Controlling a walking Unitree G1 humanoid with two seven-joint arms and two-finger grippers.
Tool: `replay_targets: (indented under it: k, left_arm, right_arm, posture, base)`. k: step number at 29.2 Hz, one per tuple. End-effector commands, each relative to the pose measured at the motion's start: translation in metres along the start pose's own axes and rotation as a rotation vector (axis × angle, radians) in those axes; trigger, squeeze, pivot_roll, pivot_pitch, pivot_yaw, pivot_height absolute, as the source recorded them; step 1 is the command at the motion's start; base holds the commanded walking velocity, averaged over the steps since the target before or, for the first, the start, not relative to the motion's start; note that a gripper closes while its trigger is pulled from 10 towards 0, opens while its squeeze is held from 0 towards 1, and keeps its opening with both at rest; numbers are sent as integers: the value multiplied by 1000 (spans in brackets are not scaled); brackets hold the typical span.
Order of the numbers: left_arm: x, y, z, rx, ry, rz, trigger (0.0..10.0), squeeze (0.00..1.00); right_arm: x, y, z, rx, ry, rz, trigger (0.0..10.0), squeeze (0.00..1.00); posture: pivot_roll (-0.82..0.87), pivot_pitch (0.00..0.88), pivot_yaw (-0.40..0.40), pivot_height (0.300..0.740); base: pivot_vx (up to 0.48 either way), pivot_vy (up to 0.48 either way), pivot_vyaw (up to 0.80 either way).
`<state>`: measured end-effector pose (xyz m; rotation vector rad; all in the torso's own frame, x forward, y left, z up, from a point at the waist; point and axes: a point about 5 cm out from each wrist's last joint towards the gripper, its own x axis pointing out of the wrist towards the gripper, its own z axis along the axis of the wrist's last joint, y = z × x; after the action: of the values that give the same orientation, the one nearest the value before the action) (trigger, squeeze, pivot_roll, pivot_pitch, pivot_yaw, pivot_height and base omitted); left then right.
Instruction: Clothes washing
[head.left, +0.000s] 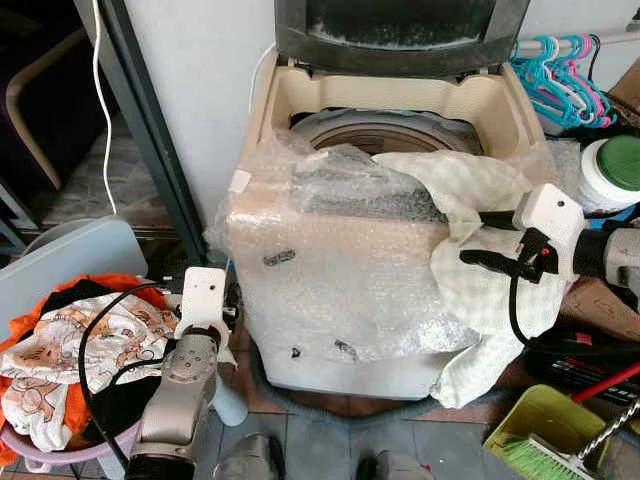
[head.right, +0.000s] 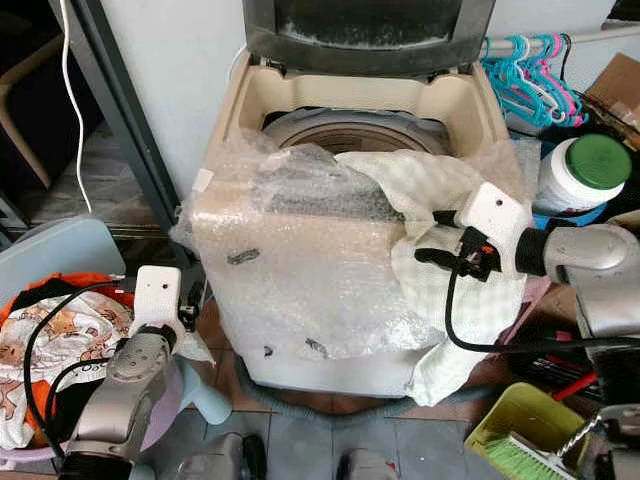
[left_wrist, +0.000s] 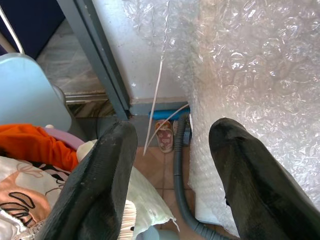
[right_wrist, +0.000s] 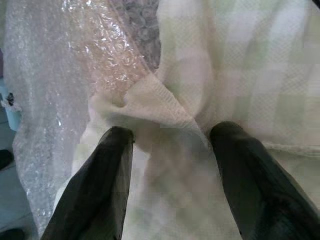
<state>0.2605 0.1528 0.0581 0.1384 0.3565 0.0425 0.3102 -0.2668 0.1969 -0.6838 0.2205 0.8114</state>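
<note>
With open jaws, the right gripper (right_wrist: 167, 150) faces the pale checked cloth (head.left: 480, 260) draped over the bubble-wrapped cream top-loading washing machine (head.left: 340, 290), seemingly about to grasp and push it into the drum, while the left gripper (left_wrist: 172, 165), also open, idles near the lilac laundry basket (head.left: 60, 455).

**Materials and surface finish**

Washing machine (head.left: 385, 100): cream plastic body, smooth, dull sheen. Front and top edge wrapped in clear bubble wrap (head.left: 330, 270), glossy, puckered, catching glare. Checked cloth (head.left: 470, 260): pale green-white woven fabric, matt, soft folds, fine ribbed weave visible at the hem in the right wrist view. Right tool (right_wrist: 165, 190): 2 black fingers, matt, finely textured, spread apart against the cloth. Left tool (left_wrist: 170, 190): same matt black finish, fingers parted. Arm casings: brushed silver metal, white plastic wrist blocks. Drain hose (left_wrist: 182, 195): grey ribbed plastic. Floor (left_wrist: 155, 167): tiles, matt terracotta. Hangers (head.left: 560, 75): glossy plastic. Laundry basket (head.left: 60, 450): smooth lilac plastic, holding printed matt cloth.
</note>
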Motion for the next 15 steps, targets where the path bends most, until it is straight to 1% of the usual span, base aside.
replay_targets:
  k: [1, 2, 3, 5, 8, 11, 15]
  left_arm:
    - [0, 1, -2, 4, 4, 14, 10000, 0]
    - [0, 0, -2, 2, 5, 14, 10000, 0]
    - [0, 0, -2, 2, 5, 14, 10000, 0]
    - [0, -1, -2, 0, 4, 14, 10000, 0]
    - [1, -2, -2, -2, 4, 14, 10000, 0]
    - [1, -3, -2, -7, 5, 17, 10000, 0]
    - [2, -4, -1, -10, 3, 18, 10000, 0]
  right_arm:
    - [-1, -10, 8, -41, -17, -57, 0, 0]
    - [-1, -22, 14, -50, -41, -132, 0, 0]
    - [-1, -22, 14, -50, -41, -132, 0, 0]
    - [-2, -30, 18, -57, -53, -175, 0, 0]
    - [-3, -35, 20, -68, -56, -195, 0, 0]
    - [-3, -47, 25, -85, -68, -264, 0, 0]
    - [-1, -53, 28, -103, -67, -287, 0, 0]
  posture:
    - [-73, 33, -7, 740]
    - [-75, 33, -10, 740]
    - [-75, 33, -10, 740]
    - [-74, 33, -12, 740]
    - [-76, 30, -15, 740]
    - [-76, 27, -19, 740]
    - [-76, 24, -22, 740]
  base:
    - [0, 0, 0]
    - [0, 0, 0]
    - [0, 0, 0]
    - [0, 0, 0]
    - [0, 0, 0]
    - [0, 0, 0]
    - [0, 0, 0]
